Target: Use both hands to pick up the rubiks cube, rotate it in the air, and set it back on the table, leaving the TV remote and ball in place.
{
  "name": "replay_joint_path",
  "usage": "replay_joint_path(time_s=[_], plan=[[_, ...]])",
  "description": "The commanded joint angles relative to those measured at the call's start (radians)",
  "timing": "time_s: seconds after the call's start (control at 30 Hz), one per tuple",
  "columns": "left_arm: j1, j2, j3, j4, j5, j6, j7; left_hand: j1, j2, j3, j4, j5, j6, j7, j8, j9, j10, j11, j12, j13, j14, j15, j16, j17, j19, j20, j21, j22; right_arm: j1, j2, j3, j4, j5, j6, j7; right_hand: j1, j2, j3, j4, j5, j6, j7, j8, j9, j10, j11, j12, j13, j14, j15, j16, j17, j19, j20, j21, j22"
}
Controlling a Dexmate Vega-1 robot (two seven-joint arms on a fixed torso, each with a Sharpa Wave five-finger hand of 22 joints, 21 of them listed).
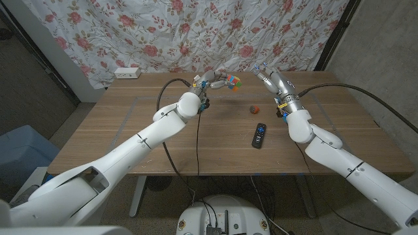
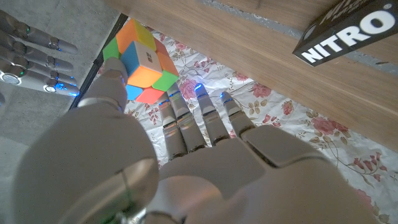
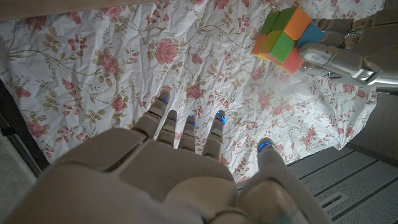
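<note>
The multicoloured rubiks cube [image 1: 234,81] is up in the air over the far middle of the table, and my left hand [image 1: 214,79] pinches it between thumb and fingers. In the left wrist view the cube [image 2: 143,62] sits against the thumb [image 2: 112,84]. My right hand [image 1: 268,74] hovers a short way to the right of the cube, fingers spread and holding nothing. The right wrist view shows the cube [image 3: 286,36] gripped by the left hand's fingers [image 3: 336,59], beyond my spread right hand [image 3: 186,168]. A small red ball [image 1: 255,109] and a black TV remote [image 1: 259,135] lie on the table [image 1: 130,117].
A white power strip [image 1: 127,72] lies at the table's far left corner. A floral curtain [image 1: 163,32] hangs behind the table. A black box marked NITRO [image 2: 342,31] shows in the left wrist view. A blue seat [image 1: 19,153] stands off the table's left side.
</note>
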Motion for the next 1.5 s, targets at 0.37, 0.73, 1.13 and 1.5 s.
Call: replay_joint_path(time_s=[0.37,0.73,1.13,1.5], plan=[[-0.038,0.065,0.028,0.027,0.083,-0.044,-0.134,0.010,0.011,0.003,0.006,0.007,0.029,0.012,-0.001,0.006,0.021,-0.024,0.005,0.003,-0.002,-0.098,-0.002,0.002,-0.001,-0.001,0.005,0.001,0.006,0.004,0.050,0.075,0.167,0.089,0.040,-0.016,0.021,-0.004,0.005,0.000,-0.040,-0.002,0.000,0.003,0.015,0.017,0.003,0.003,0.002,0.009,0.003,0.004,0.010,0.002,0.001,0.003],[-0.034,0.091,0.028,0.012,0.107,-0.018,-0.181,0.011,0.011,0.002,0.006,0.007,0.030,0.009,-0.003,0.006,0.018,-0.024,0.003,0.003,-0.001,-0.099,-0.002,0.002,-0.001,-0.001,0.005,0.001,0.008,0.019,0.075,0.111,0.274,0.119,0.067,-0.022,0.022,-0.006,0.009,0.001,-0.054,-0.005,0.003,0.003,0.023,0.021,0.005,0.003,0.004,0.012,0.004,0.004,0.011,0.001,0.000,0.003],[-0.047,0.135,0.049,-0.016,0.161,0.009,-0.254,0.013,0.013,0.002,0.005,0.007,0.030,0.007,-0.006,0.006,0.014,-0.023,0.002,0.003,-0.002,-0.100,-0.003,0.002,-0.001,-0.001,0.005,0.001,0.009,0.031,0.092,0.165,0.378,0.180,0.100,-0.029,0.018,-0.010,0.013,0.002,-0.075,-0.005,0.002,0.002,0.021,0.023,0.003,0.003,-0.001,0.014,0.002,0.005,0.004,0.004,-0.002,0.003],[-0.094,0.180,0.120,-0.026,0.316,0.005,-0.340,0.014,0.014,0.002,0.006,0.007,0.031,0.005,-0.007,0.007,0.015,-0.024,0.002,0.004,-0.002,-0.101,-0.003,0.002,-0.001,-0.002,0.005,0.001,0.003,0.054,0.107,0.212,0.469,0.229,0.118,-0.034,0.014,-0.013,0.016,0.003,-0.084,-0.001,0.003,0.002,0.021,0.028,0.002,0.003,-0.002,0.016,0.002,0.005,0.004,0.006,-0.002,0.003]])
